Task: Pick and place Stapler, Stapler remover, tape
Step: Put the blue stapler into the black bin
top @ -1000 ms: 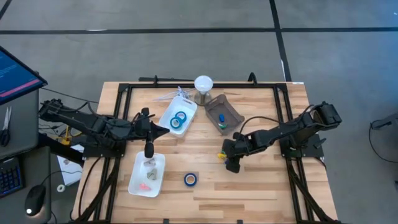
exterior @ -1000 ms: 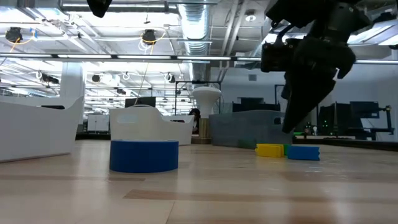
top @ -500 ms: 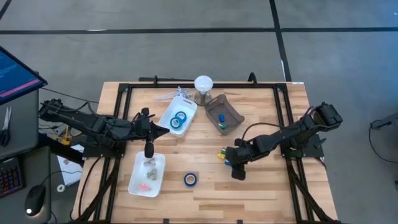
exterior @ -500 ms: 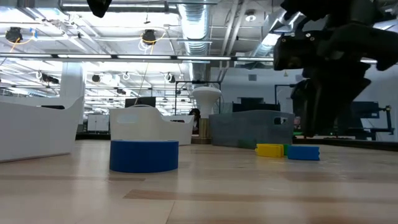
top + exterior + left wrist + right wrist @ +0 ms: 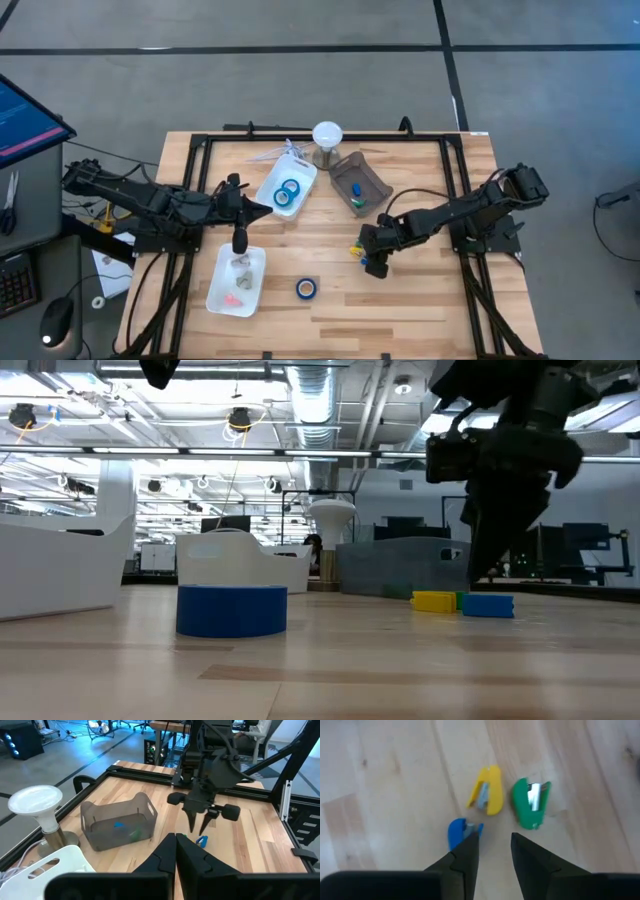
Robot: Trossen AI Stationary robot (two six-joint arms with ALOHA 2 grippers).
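Observation:
Three small staplers lie close together on the table: yellow (image 5: 485, 795), green (image 5: 530, 802) and blue (image 5: 456, 833); they also show in the high view (image 5: 357, 250). My right gripper (image 5: 495, 847) is open and hovers just above them, pointing down, its fingertips over the blue one's near side; it also shows in the high view (image 5: 372, 264). One blue tape roll (image 5: 306, 289) lies flat on the table, and two more (image 5: 288, 190) lie in a white tray. My left gripper (image 5: 240, 240) is shut and empty above the far end of another white tray (image 5: 222, 290).
A grey bin (image 5: 372, 188) holding small blue and green items stands at the back, beside a white lamp-like disc (image 5: 327, 133). The near white tray holds small grey and pink items (image 5: 240, 285). Black frame rails (image 5: 455, 200) run along the table's edges.
My right gripper has swung a little toward the table's near edge, standing more upright, then come back over the staplers and tilted again. The staplers and the tape have stayed where they were.

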